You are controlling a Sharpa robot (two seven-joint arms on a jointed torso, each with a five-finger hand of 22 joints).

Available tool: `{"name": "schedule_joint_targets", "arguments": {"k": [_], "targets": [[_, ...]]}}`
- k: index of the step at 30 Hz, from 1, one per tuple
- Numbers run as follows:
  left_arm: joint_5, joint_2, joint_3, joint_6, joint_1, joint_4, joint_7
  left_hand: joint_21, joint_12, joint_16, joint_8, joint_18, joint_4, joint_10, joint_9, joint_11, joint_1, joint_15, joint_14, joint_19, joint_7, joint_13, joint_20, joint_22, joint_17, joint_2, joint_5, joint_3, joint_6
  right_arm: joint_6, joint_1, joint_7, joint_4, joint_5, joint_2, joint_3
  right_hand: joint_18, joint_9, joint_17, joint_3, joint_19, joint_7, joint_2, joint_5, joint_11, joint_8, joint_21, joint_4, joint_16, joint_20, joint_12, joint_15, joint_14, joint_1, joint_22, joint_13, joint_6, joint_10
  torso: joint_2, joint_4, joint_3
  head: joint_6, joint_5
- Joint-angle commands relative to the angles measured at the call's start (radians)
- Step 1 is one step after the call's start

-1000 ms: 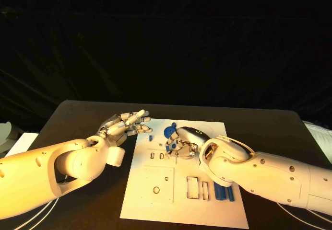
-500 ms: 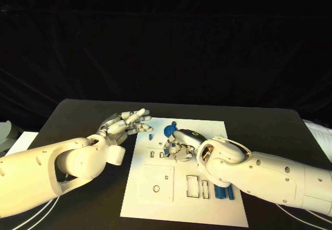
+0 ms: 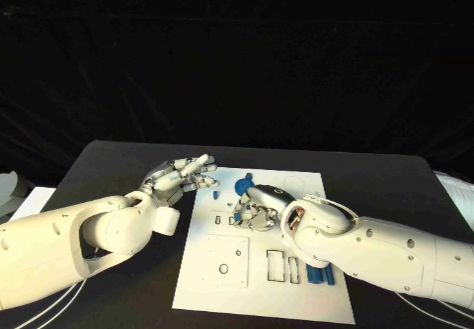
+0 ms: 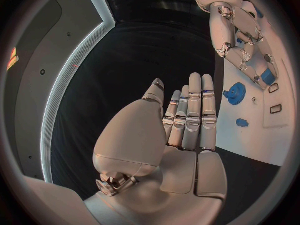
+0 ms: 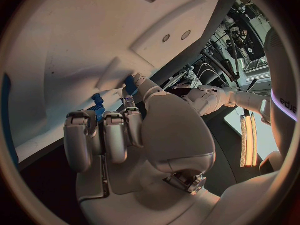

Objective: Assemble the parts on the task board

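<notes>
**Right hand working a small part mid-board, left hand idle**

Near to far in the head view:

- Nearest: two blue bars [image 3: 319, 274] lying on the task board [image 3: 212, 288], under the right forearm, close beside a pair of rectangular cutouts [image 3: 281, 267]. The cutouts look empty.
- Right hand [image 3: 259, 208]: fingers curled down onto the middle of the board. The right wrist view shows a small blue part [image 5: 131, 82] at its fingertips [image 5: 134, 80], touching or pinched; I can't tell whether it is actually held or just pressed into the board.
- Left hand [image 3: 181, 177]: hovering off the board's edge, higher than the right hand, fingers straight and close together, holding nothing. The left wrist view confirms an empty palm.
- Just beyond the right hand: blue round part [image 3: 241, 186] on the board; a smaller blue piece [image 4: 242, 122] lies near it, between the two hands.
- Bench [image 3: 118, 161] is black and runs on behind.

Handling, my read: parts look like rigid, light plastic, smooth, likely to skid or pop out of a fingertip pinch. Take the bars across the short sides, the round part by its rim. Recesses look snug, so misalignment could jam a part.
</notes>
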Motion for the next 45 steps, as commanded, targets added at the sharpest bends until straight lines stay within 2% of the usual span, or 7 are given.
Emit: {"name": "schedule_joint_targets", "arguments": {"k": [1, 12, 27, 34, 45], "targets": [[0.002, 0.001, 0.001, 0.010, 0.001, 0.002, 0.010, -0.004, -0.002, -0.003, -0.003, 0.002, -0.007, -0.001, 0.001, -0.002, 0.003, 0.003, -0.007, -0.006, 0.001, 0.001, -0.001, -0.001, 0.001, 0.003, 0.002, 0.001, -0.004, 0.041, -0.004, -0.020, -0.002, -0.027, -0.003, -0.003, -0.009, 0.008, 0.186, 0.002, 0.035, -0.004, -0.004, 0.005, 0.000, -0.001, 0.001, 0.000, -0.007, -0.004, -0.005, -0.002, 0.090, -0.010, 0.137, 0.107, 0.001, 0.002, 0.000, -0.0002, 0.0001, -0.001, 0.000], [0.002, 0.001, 0.001, 0.010, 0.001, 0.002, 0.010, -0.004, -0.002, -0.003, -0.003, 0.002, -0.007, -0.001, 0.001, -0.002, 0.003, 0.003, -0.007, -0.006, 0.001, 0.001, -0.001, -0.001, 0.001, 0.003, 0.002, 0.001, -0.004, 0.069, -0.006, -0.034, 0.004, -0.045, -0.009, -0.003, -0.006, 0.004, 0.178, -0.012, 0.028, 0.010, -0.025, -0.012, 0.012, -0.022, -0.005, 0.004, -0.012, 0.003, -0.025, 0.008, 0.088, -0.036, 0.126, 0.093, -0.029, -0.010, 0.001, 0.0002, 0.0008, -0.002, -0.001], [0.002, 0.001, 0.001, 0.010, 0.001, 0.001, 0.009, -0.004, -0.002, -0.003, -0.003, 0.002, -0.007, -0.001, 0.001, -0.002, 0.003, 0.003, -0.007, -0.006, 0.001, 0.001, -0.001, -0.001, 0.001, 0.003, 0.002, 0.001, -0.004, 0.059, -0.006, -0.047, 0.004, -0.052, -0.009, -0.003, -0.005, 0.000, 0.175, -0.032, 0.026, 0.023, -0.044, -0.026, 0.024, -0.042, -0.008, 0.015, -0.014, 0.014, -0.045, 0.019, 0.087, -0.060, 0.122, 0.080, -0.057, -0.023, 0.000, -0.0001, -0.0006, -0.003, -0.003], [0.002, 0.001, 0.001, 0.010, 0.001, 0.000, 0.008, -0.004, -0.002, -0.003, -0.003, 0.002, -0.007, -0.001, 0.001, -0.002, 0.003, 0.003, -0.007, -0.006, 0.001, 0.001, -0.001, -0.001, 0.001, 0.003, 0.002, 0.001, -0.004, 0.012, -0.006, -0.040, 0.007, -0.050, -0.008, -0.003, -0.005, -0.004, 0.174, -0.059, 0.025, 0.032, -0.054, -0.083, 0.033, -0.054, -0.009, 0.033, -0.015, 0.022, -0.057, 0.027, 0.087, -0.079, 0.120, 0.071, -0.092, -0.032, 0.000, 0.0005, -0.0004, -0.004, -0.003], [0.002, 0.001, 0.001, 0.010, 0.001, -0.001, 0.007, -0.004, -0.002, -0.003, -0.003, 0.002, -0.007, -0.001, 0.001, -0.002, 0.003, 0.003, -0.007, -0.006, 0.001, 0.001, -0.001, -0.001, 0.001, 0.003, 0.002, 0.001, -0.004, -0.099, -0.007, 0.008, 0.020, -0.031, -0.012, -0.003, -0.005, -0.003, 0.171, -0.082, 0.024, 0.034, -0.060, -0.092, 0.036, -0.052, -0.010, 0.046, -0.017, 0.025, -0.069, 0.030, 0.086, -0.088, 0.119, 0.062, -0.103, -0.039, 0.000, -0.0001, 0.0003, -0.004, -0.001]]}}
